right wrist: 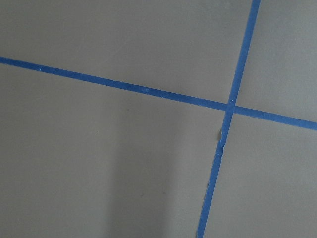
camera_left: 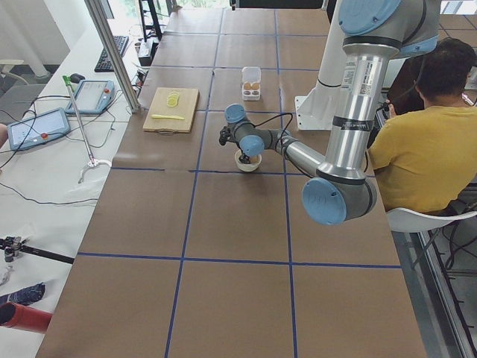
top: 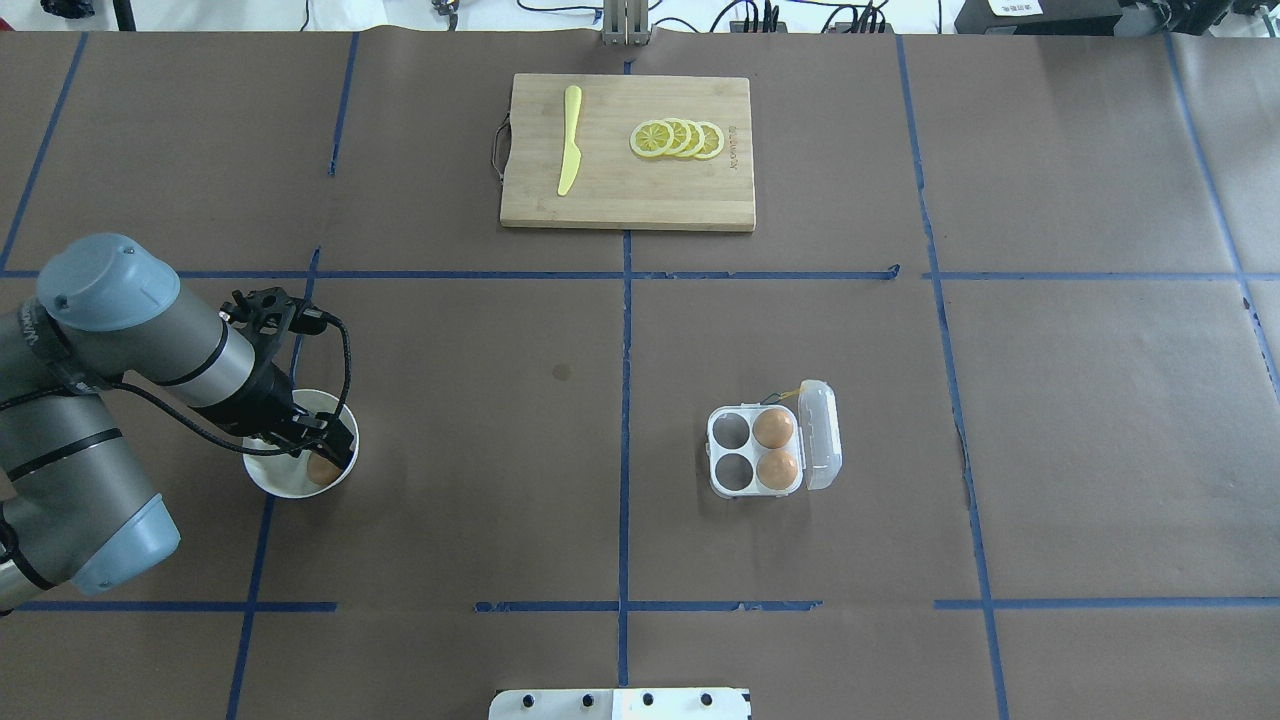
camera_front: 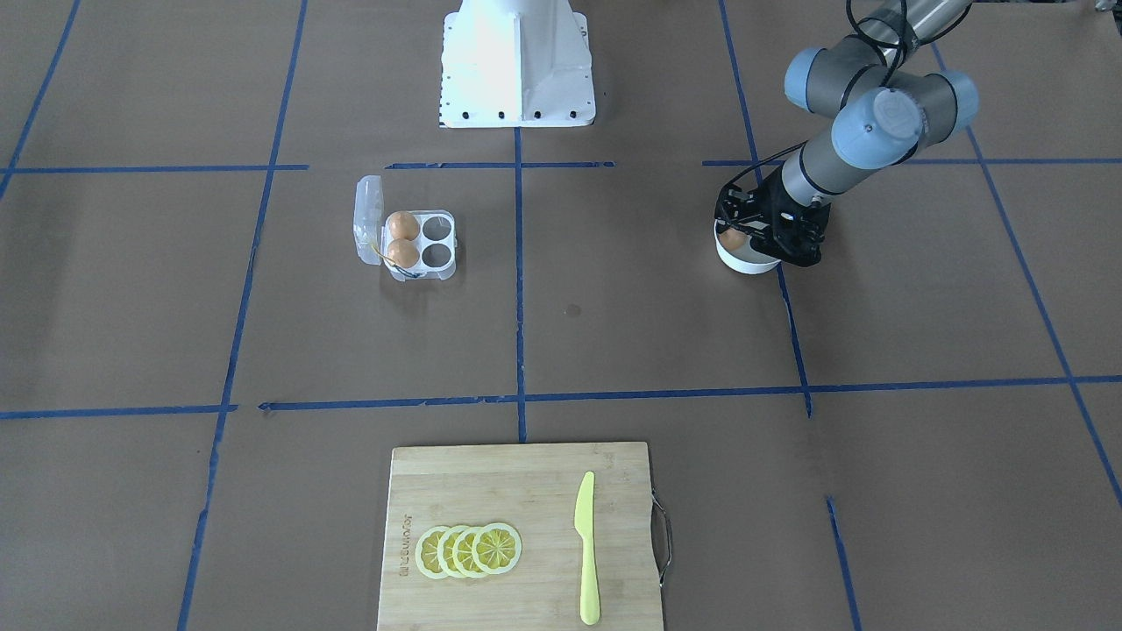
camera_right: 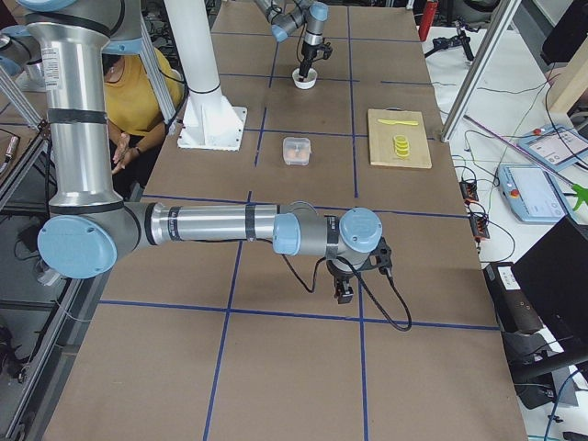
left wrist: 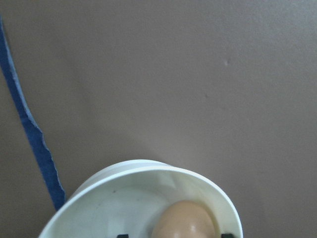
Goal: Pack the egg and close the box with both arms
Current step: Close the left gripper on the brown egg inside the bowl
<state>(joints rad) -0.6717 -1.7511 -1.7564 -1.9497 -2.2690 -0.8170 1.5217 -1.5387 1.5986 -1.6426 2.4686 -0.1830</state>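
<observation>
The left end effector [top: 322,455], jaws spread either side of the egg [left wrist: 184,220], is hanging directly over it in the white bowl [left wrist: 138,166], the box [top: 737,452] lying well apart.

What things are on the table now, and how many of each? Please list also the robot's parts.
egg carton: one, clear, four cells, lid open; on the robot's right side.
bowl: one, white; on the robot's left side.
eggs: three, orange-brown; two in the carton cells beside the lid, one in the bowl.
cutting board: one, light wood; far edge, middle.
lemon slices: four, yellow; overlapping on the board.
knife: one, yellow-green; on the board, apart from the slices.
base block: one, white; at the robot's edge.
left arm: grey, blue caps; left claw open, in the bowl astride its egg.
right arm: same colours; right claw away from these things, state unclear.
</observation>
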